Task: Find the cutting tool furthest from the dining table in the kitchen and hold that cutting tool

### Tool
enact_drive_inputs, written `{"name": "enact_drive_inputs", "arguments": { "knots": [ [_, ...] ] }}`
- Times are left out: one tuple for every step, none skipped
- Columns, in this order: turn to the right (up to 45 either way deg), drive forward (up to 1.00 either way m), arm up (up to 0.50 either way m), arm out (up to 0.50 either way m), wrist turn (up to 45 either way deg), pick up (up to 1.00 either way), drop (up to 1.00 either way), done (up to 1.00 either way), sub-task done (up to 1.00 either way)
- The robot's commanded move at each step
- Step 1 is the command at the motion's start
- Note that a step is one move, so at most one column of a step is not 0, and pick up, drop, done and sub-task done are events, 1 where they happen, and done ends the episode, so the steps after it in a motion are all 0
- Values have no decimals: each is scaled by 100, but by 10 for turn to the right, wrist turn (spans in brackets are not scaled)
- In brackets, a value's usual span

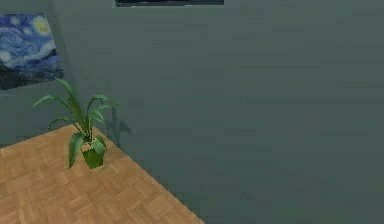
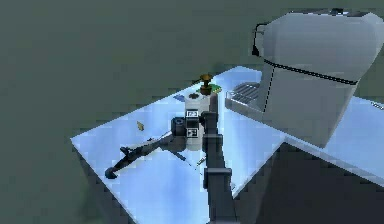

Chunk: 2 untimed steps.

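So, arm [image 2: 214, 172]: a dark square bar rising from the bottom edge of the arm side view, reaching out over a pale blue counter [image 2: 105, 140].
Markers: 2 small white squares [image 2: 192, 130] with black marks at the bar's far end.
Gripper [image 2: 122, 160]: a dark body left of the squares, with 2 thin fingers [image 2: 138, 151] pointing toward the counter's near left corner.
Tool state: I cannot tell how the fingers are set, nor whether anything is held.
Cutting tool: not made out for sure. The thin dark lines at the gripper's far end, over the counter's near left part, could be fingers or a blade.
Appliance [image 2: 310, 70]: a large white and grey box on the counter's right part, with a flat grey tray [image 2: 245, 96] at its foot.
Small things: a white upright thing [image 2: 197, 101] just beyond the squares, a gold and dark thing [image 2: 207, 80] behind it, and a yellowish speck [image 2: 141, 126] farther left.
Ahead: a grey-green wall [image 1: 250, 110] and a wooden floor [image 1: 70, 190].
Plant [image 1: 88, 128]: potted, with long green leaves, standing on the floor near the wall.
Painting [image 1: 28, 50]: blue swirls, hanging at the forward view's left.
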Motion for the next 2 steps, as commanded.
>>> {"name": "enact_drive_inputs", "arguments": {
  "knots": [
    [0,0,10,0,0,0,0,0,0],
    [0,0,0,0,0,0,0,100,0]
  ]
}}
